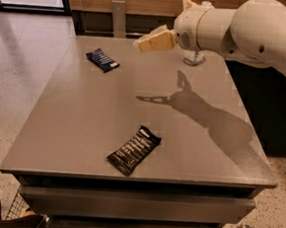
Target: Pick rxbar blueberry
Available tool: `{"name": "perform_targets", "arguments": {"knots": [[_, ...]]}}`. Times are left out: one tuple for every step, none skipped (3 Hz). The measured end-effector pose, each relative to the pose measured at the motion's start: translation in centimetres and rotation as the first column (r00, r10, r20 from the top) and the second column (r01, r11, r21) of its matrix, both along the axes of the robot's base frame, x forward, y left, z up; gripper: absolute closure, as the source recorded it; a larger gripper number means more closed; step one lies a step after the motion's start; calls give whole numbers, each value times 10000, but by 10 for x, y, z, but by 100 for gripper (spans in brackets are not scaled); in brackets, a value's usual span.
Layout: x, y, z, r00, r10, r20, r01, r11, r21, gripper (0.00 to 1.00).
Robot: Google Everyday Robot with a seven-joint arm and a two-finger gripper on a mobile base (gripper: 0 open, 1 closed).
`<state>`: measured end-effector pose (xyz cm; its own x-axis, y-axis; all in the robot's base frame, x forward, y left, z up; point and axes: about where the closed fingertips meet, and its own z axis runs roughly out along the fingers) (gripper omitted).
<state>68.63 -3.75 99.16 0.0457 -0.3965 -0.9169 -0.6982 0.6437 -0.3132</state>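
**Target bar is lying to the left of the gripper tip**

Nearest the camera, 1 long black-wrapped bar is sitting close to the front edge of the grey table; this is the wrong bar and is lying well apart from the arm. Farther in, the arm's shadow is stretching across the right half of the tabletop.

Toward the far left, the rxbar blueberry is lying flat on the table. Its long axis is running diagonally from far-left to near-right, with the pale end turned to the right.

At about the same depth, the gripper is hanging above the table's far middle and pointing leftward. It is carrying nothing that shows, and it is parted. The blue bar is sitting to the left of its tip and lower, clearly apart. The coming move is likely calling for travel left and down, with the wrist turning to span the bar's short width. Behind the wrist, possibly a clear cup is standing.
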Motion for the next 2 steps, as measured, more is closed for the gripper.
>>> {"name": "perform_targets", "arguments": {"knots": [[37,20,-28,9990,136,-430,-123,9995,290,0],[62,50,-60,9965,355,-761,-314,9980,539,0]]}}
